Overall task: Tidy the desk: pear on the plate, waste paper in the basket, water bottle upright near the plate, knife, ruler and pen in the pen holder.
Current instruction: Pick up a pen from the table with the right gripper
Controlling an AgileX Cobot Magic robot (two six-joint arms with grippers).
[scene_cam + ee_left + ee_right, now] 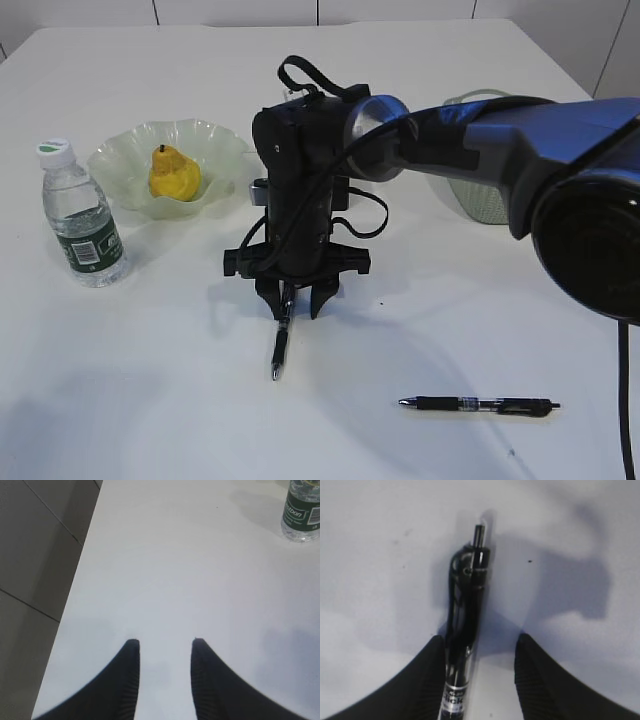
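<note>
Your right end effector (297,303) points down over the middle of the white table (450,330), its jaws spread with a black pen (281,345) lying between them; in the right wrist view that pen (462,630) sits against the left finger (427,680) while a clear gap separates it from the other one, so you cannot call it a pinch. The pen has a glossy black barrel, a clip and a push button at its far end, and a silver band with lettering near the fingers; in the exterior view its tip points toward 6 o'clock from the end effector and rests on the table. A second pen (480,405), black with a silver tip and a printed band, lies flat at about 4 o'clock from the end effector, well apart from it. At 10 o'clock you have the pale green wavy plate (125,150) with the yellow pear (174,175) standing on it, stem up, and just beside the plate, at its 8 o'clock, the clear water bottle (83,215) stands upright with a white cap and a green label. The basket (480,200) sits at 2 o'clock, partly hidden behind the arm. Your left end effector (165,645) hangs over bare table near its edge, jaws parted and holding nothing.
</note>
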